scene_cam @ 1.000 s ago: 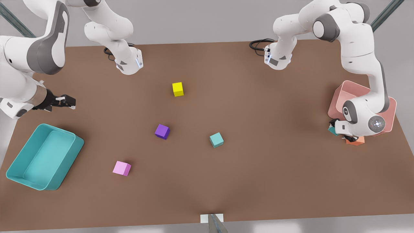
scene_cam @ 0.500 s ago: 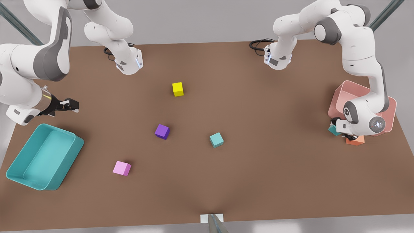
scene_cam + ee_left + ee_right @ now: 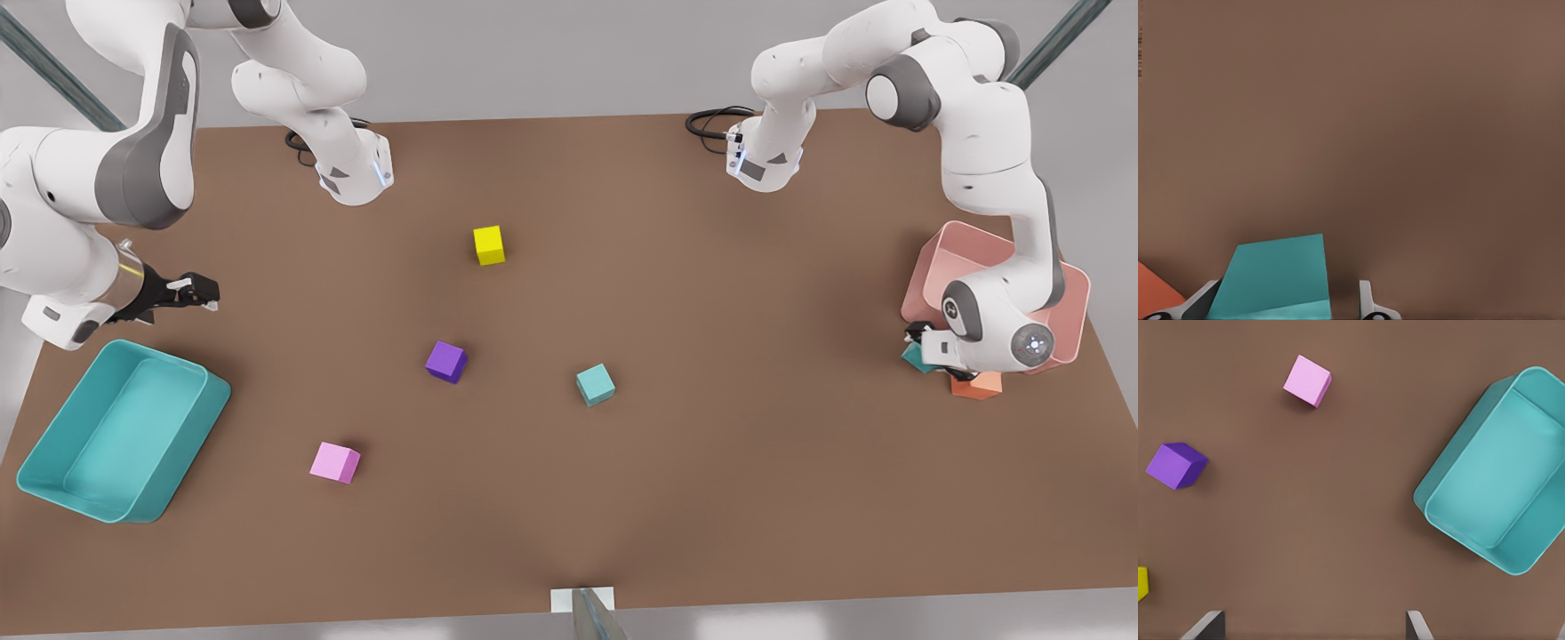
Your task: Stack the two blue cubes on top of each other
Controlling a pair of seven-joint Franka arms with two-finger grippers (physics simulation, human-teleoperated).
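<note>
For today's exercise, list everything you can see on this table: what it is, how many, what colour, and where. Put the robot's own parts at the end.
Blue cubes: 2, teal; one mid-table, one between the left hand's fingers.
Purple cube: 1, beside the mid-table blue one.
Yellow cube: 1, farther back.
Pink cube: 1, near the front.
Orange cube: 1, beside the blue cube at the left hand.
Teal bin: 1, front view's left.
Pink bin: 1, front view's right.
Left hand: open around a blue cube.
Right hand: open, waiting behind the teal bin.

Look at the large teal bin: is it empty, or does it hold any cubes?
Empty. The teal bin shows a bare floor in the right wrist view, and the front view shows no cube inside.
</note>
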